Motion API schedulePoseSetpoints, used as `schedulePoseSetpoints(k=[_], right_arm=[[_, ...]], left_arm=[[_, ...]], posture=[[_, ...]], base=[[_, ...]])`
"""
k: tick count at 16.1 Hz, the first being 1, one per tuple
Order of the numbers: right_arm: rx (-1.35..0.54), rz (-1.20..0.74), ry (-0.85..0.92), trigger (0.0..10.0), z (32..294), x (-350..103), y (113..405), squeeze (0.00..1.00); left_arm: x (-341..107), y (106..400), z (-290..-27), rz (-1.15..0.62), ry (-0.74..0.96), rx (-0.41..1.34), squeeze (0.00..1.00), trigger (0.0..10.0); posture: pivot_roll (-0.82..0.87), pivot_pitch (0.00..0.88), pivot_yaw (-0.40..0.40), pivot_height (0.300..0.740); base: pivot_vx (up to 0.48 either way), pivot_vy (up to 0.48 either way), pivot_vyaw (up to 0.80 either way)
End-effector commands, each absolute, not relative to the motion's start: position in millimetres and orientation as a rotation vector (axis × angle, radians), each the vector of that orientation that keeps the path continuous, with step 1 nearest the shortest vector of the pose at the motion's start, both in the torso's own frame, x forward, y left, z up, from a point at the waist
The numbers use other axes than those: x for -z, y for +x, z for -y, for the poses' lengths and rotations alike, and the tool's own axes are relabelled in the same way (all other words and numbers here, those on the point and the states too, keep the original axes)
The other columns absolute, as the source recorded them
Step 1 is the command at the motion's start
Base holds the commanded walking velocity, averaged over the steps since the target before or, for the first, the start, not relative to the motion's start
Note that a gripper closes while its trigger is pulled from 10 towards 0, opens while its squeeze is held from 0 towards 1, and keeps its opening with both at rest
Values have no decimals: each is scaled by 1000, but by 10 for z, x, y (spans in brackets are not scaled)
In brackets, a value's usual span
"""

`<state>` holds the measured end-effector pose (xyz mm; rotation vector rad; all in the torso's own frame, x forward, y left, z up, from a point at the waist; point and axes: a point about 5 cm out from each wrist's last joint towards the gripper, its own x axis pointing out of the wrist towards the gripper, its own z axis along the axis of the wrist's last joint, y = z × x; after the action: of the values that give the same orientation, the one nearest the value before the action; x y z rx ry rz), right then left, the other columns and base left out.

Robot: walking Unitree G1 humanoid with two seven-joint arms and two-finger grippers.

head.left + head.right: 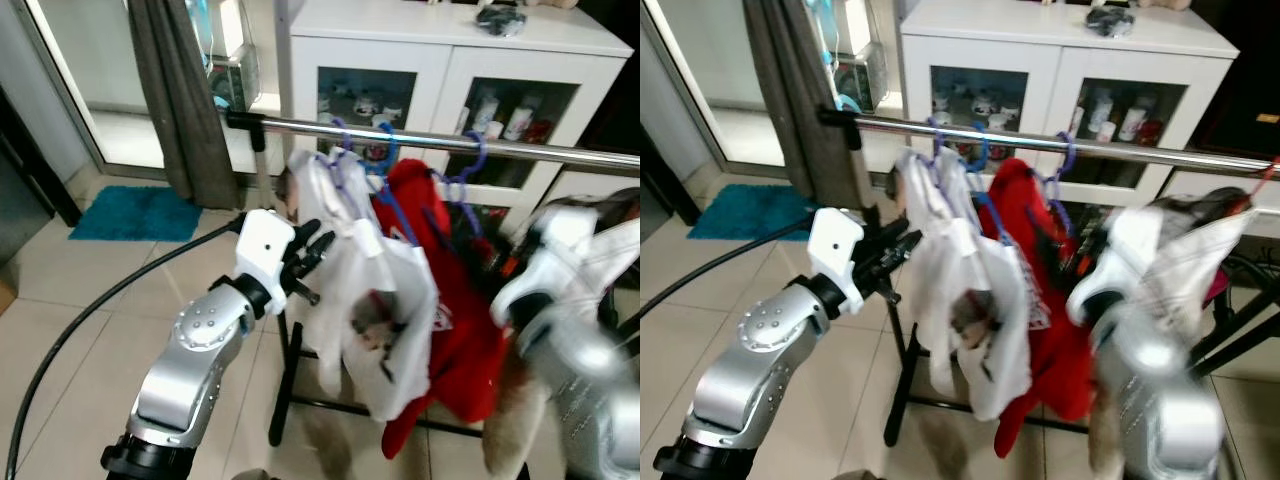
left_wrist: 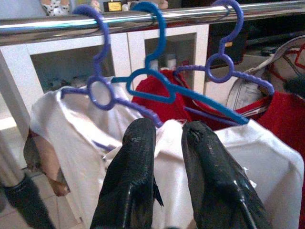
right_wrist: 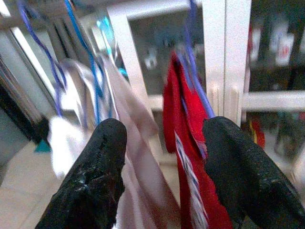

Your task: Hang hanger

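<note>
Three hangers' hooks sat over the steel rail [image 1: 430, 140]. Left gripper [image 2: 164, 143] below rail, jaws nearly closed, empty; right gripper [image 3: 164, 143] released. Withdraw slowly, avoiding snagging the white shirt [image 1: 385, 300].

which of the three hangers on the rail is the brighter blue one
The middle hanger. It is a brighter blue, while the hanger to its left and the hanger to its right on the rail are purple with a ring below the hook.

Hung garments [image 1: 385, 300] crowd the rail's [image 1: 560, 152] middle; its right stretch holds a white item.
</note>
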<state>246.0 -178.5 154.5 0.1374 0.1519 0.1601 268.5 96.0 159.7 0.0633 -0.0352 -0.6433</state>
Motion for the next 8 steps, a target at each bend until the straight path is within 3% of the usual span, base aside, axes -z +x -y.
schedulePoseSetpoints(k=[1,2,8], right_arm=[[-150,-100,95,10000,1799,-1591,2452,1000],[-156,-75,92,10000,1770,-1590,2446,1000],[-91,-5,65,10000,1728,-1595,2414,1000]], left_arm=[[-1595,2680,-905,40,65,655,0,10000],[-1591,2676,-898,41,66,656,0,10000],[-1569,2669,-894,40,78,653,0,10000]], posture=[[46,0,29,740],[46,0,27,740],[46,0,27,740]], base=[[0,-431,0],[0,-394,0],[0,-317,-769]])
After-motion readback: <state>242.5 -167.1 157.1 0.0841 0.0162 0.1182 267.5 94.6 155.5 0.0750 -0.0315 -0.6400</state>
